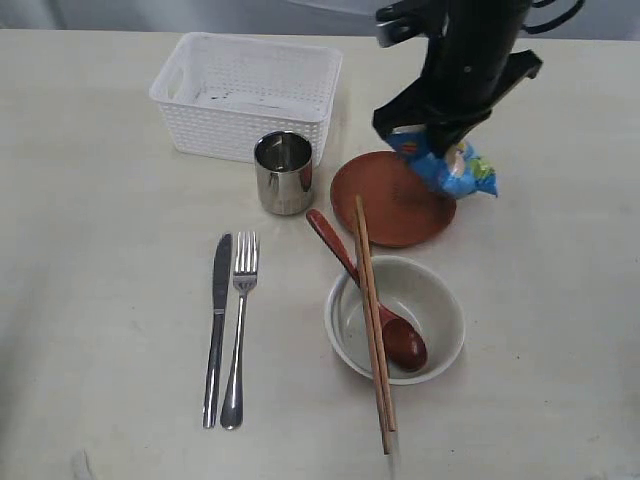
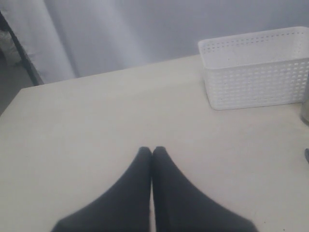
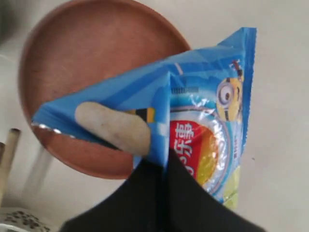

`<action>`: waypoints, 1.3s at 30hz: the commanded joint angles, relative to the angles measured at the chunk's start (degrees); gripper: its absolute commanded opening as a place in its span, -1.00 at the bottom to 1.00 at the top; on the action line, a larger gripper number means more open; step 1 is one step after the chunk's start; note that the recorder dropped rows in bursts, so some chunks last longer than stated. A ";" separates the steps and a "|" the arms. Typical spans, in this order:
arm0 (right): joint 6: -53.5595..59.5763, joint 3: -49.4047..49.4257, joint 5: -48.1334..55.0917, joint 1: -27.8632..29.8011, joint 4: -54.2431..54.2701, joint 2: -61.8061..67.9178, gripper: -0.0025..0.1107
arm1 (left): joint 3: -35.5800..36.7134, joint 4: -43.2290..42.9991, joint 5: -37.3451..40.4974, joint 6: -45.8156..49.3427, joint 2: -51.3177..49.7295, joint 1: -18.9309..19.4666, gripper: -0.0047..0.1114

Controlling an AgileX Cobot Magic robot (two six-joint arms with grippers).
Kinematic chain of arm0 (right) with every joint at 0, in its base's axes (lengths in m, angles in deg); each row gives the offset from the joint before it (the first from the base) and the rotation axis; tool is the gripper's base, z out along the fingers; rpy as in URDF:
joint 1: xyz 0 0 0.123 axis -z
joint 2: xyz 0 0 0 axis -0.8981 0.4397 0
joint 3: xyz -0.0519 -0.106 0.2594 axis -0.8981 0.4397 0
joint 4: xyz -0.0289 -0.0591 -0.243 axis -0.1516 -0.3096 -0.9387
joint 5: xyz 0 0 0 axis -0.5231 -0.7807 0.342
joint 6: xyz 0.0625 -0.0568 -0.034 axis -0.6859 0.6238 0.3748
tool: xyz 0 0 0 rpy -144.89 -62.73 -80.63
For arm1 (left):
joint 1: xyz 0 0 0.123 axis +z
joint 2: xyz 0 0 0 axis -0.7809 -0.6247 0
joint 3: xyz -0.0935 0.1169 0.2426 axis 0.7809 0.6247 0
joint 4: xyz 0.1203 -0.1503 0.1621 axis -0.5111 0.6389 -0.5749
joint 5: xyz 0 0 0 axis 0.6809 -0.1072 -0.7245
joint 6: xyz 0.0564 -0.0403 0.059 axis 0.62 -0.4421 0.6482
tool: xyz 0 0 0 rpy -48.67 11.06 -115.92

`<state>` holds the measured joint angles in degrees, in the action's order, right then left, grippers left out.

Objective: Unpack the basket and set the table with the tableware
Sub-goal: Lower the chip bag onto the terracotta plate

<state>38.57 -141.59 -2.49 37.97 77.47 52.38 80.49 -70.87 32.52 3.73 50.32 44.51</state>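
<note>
R tool (image 3: 165, 162) pinches snack bag (image 3: 203, 92) over plate (image 3: 87, 53); L tool (image 2: 152, 153) pressed together above table (image 2: 96, 121).

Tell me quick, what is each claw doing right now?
Left claw: closed, holding nothing.
Right claw: closed on the blue snack bag.

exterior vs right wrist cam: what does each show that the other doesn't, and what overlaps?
Exterior only: the basket, plus the knife and fork lying side by side. Right wrist only: the print on the snack bag, a yellow cartoon figure and a red label. Both: the brown plate, the bag, and the right claw shut on the bag.
</note>
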 commanded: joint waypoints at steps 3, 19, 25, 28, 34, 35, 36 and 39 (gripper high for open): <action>0.50 -0.38 -4.18 -4.36 1.37 2.89 -0.96 | 0.15 0.16 -0.58 -0.38 0.22 -0.40 -0.92; -1.84 -0.38 -5.32 -6.31 -3.00 4.90 -0.27 | 0.15 0.16 -0.58 -0.38 0.22 -0.40 -0.92; -4.26 -0.38 -3.92 -6.31 -7.38 4.51 -0.09 | 0.15 0.16 -0.58 -0.38 0.22 -0.40 -0.92; -6.12 -0.38 -3.92 -6.31 -10.35 3.08 -0.09 | 0.15 0.16 -0.58 -0.38 0.22 -0.40 -0.92; -2.98 -0.38 -2.31 -6.31 -7.45 -0.06 -0.09 | 0.15 0.16 -0.58 -0.38 0.22 -0.40 -0.92; -2.12 -0.38 -1.60 -6.31 -6.76 -0.51 -0.09 | 0.15 -0.13 -0.58 -0.38 0.22 -0.40 -0.92; -1.28 -0.38 -0.80 -6.31 -6.51 -0.79 -0.09 | 0.15 -0.23 -0.58 -0.38 0.22 -0.40 -0.92; -0.84 -0.38 -1.13 -6.31 -6.07 -1.65 -0.10 | 0.15 -0.23 -0.58 -0.38 0.22 -0.40 -0.92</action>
<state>36.47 -141.59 -3.90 31.70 70.75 51.97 80.49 -70.87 32.52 3.73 50.32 44.51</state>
